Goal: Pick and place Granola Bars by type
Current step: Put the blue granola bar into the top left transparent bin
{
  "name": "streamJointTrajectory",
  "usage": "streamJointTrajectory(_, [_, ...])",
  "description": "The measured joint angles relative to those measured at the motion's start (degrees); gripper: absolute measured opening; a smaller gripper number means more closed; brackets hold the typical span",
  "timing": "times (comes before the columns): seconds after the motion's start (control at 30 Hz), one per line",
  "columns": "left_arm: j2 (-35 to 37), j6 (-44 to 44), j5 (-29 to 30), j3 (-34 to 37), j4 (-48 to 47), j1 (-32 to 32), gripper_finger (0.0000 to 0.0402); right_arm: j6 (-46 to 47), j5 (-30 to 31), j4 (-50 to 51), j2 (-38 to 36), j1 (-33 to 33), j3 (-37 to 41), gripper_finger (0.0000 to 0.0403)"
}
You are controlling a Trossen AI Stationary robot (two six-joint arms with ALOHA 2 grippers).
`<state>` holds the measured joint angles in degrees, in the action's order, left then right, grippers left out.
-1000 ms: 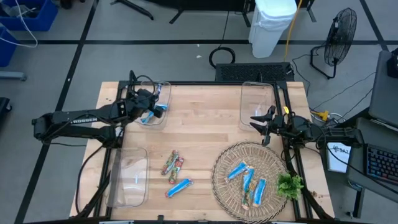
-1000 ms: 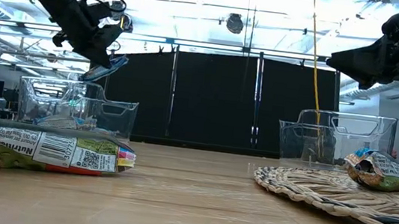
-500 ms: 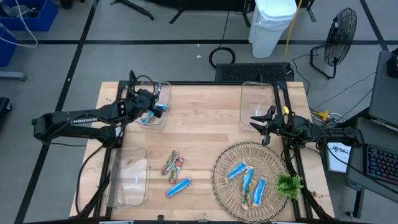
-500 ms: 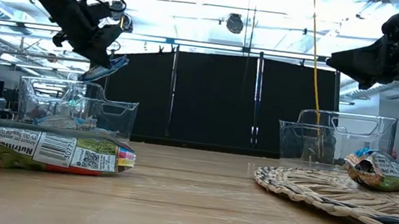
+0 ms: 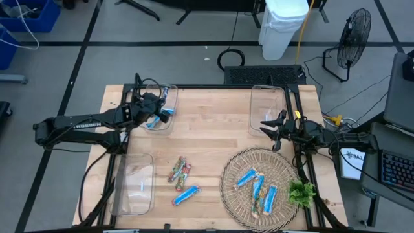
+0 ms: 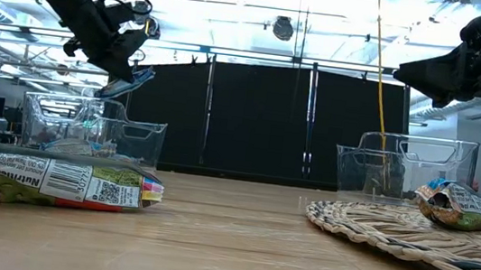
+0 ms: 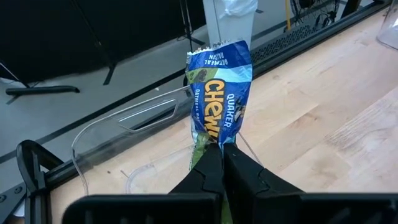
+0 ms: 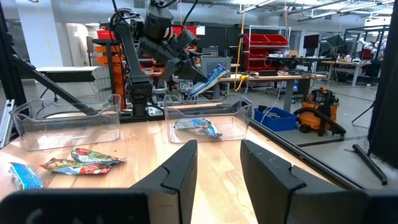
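At the far left of the light wooden table [image 5: 213, 129], a shiny blue-wrapped granola bar [image 7: 217, 87] is being held by the left gripper [image 5: 157, 111], whose two dark fingers are being pressed tight on the bar's lower end. The bar is being kept raised above the clear plastic bin at the far left [image 5: 158, 107], as the low view shows [image 6: 136, 79]. Inside that bin another blue-wrapped bar [image 8: 198, 126] is lying on the floor of the bin.

Nearer on the left side, a second clear plastic bin [image 5: 132, 184] is standing at the table's near left edge. Just to its right, two multicoloured red, green and tan wrapped bars [image 5: 179, 169] are lying side by side on the bare wood, and a single blue-wrapped bar [image 5: 185, 194] is lying just beside them, nearer the front edge.

Right of centre, a round woven wicker mat [image 5: 229, 188] is carrying three blue-wrapped bars [image 5: 257, 186] and one multicoloured bar [image 5: 255, 207]. A green leafy sprig [image 5: 301, 192] is resting at the mat's right rim.

At the far right, a third clear plastic bin [image 5: 266, 110] is standing. The right gripper [image 5: 266, 127] is being held still above the table by this bin's near end, with its fingers [image 8: 180, 168] parted by a moderate gap and nothing between them.
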<state>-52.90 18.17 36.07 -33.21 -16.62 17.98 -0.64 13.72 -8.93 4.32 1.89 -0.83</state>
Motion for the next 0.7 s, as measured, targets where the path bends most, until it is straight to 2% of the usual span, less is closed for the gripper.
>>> streamJointTrajectory(0.23, [0.00,0.02,-0.02,0.00,-0.11,0.00,0.0020,0.01,0.00,0.00,0.00,0.01,-0.01,0.0114])
streamJointTrajectory(0.4, [-0.02,0.06,-0.06,0.00,-0.44,0.00,0.0007,0.00,0.00,0.00,-0.01,0.01,0.00,0.0114])
streamJointTrajectory(0.57, [-0.02,0.07,-0.06,0.00,-0.44,0.00,0.0018,-0.01,0.00,0.00,-0.01,0.01,0.01,0.0114])
streamJointTrajectory(0.7, [-0.02,0.09,-0.06,-0.02,-0.44,0.00,0.0007,-0.01,0.00,0.00,-0.02,0.00,-0.01,0.0114])
